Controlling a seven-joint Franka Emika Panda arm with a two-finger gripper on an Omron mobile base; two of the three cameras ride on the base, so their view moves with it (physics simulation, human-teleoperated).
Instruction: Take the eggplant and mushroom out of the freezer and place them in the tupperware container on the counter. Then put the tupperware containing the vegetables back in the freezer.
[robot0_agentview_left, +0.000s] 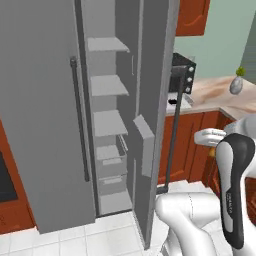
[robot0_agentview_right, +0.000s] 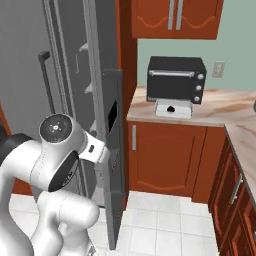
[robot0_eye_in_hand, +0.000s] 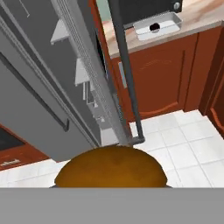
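The freezer (robot0_agentview_left: 107, 125) stands open, with light grey shelves inside. Its door (robot0_agentview_left: 150, 125) swings out toward me, and the long bar handle (robot0_eye_in_hand: 127, 74) runs close in front of the hand. My gripper (robot0_agentview_left: 212, 149) hangs low at the right, shut on the mushroom (robot0_eye_in_hand: 111, 168). The mushroom's brown cap hides the fingertips in the hand view. On the counter (robot0_agentview_right: 220, 107) sits the tupperware container (robot0_agentview_right: 173, 109) (robot0_eye_in_hand: 156, 26) in front of the toaster oven. The dark eggplant (robot0_eye_in_hand: 154, 27) (robot0_agentview_right: 170, 108) lies inside it.
A black toaster oven (robot0_agentview_right: 176, 79) stands behind the container. A grey vase with a plant (robot0_agentview_left: 236, 85) sits farther along the counter. Orange-brown cabinets (robot0_agentview_right: 165, 155) run below it, over a white tiled floor (robot0_eye_in_hand: 175, 140). The open door stands between the arm and the counter.
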